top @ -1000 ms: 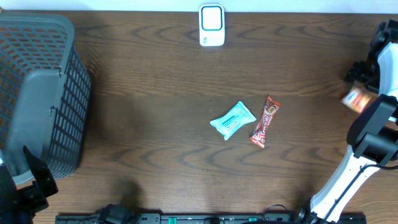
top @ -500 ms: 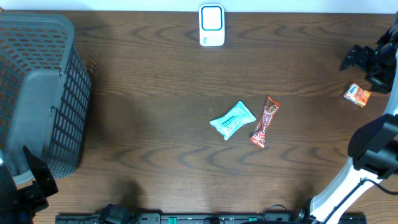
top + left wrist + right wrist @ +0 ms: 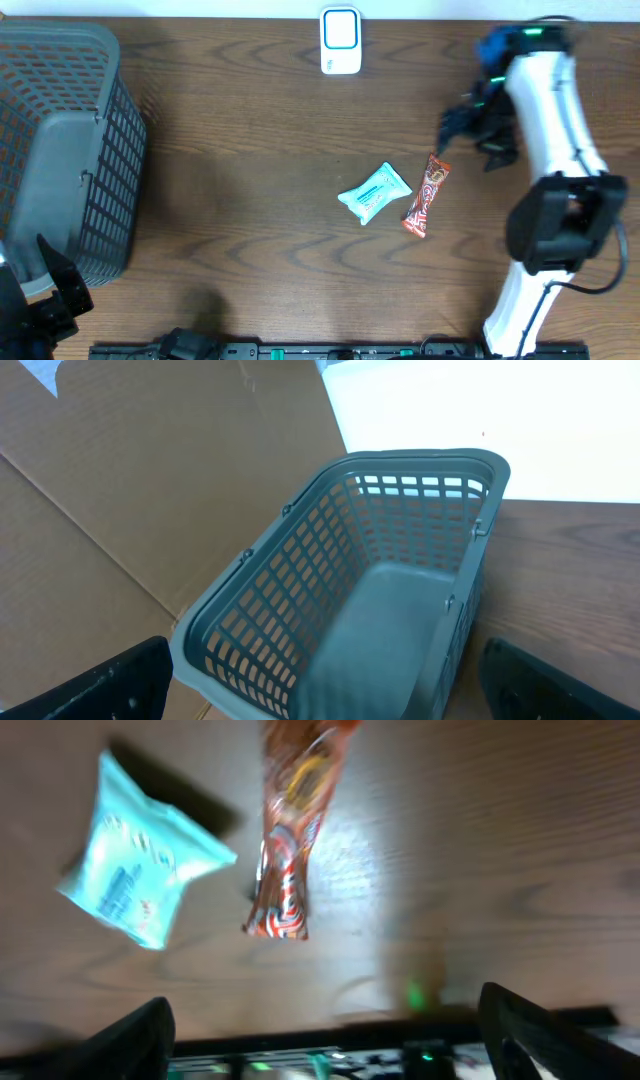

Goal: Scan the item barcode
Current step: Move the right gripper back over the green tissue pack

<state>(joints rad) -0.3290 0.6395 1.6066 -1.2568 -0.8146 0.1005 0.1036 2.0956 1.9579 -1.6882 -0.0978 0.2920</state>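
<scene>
Two items lie mid-table: a teal packet and, just right of it, a red snack bar. The white barcode scanner stands at the far edge. My right gripper hovers above and a little right of the bar's far end. In the right wrist view the teal packet and red bar lie ahead of my right gripper, which is open and holds nothing. My left gripper stays at the near left corner, open; in the left wrist view this gripper faces the basket.
A grey plastic basket takes up the left side of the table, and the same basket fills the left wrist view against brown cardboard. The right arm's white link spans the right side.
The right arm swung from the table's right edge leftward toward the red bar. A small orange packet seen at the right edge earlier no longer shows. The left arm is still.
</scene>
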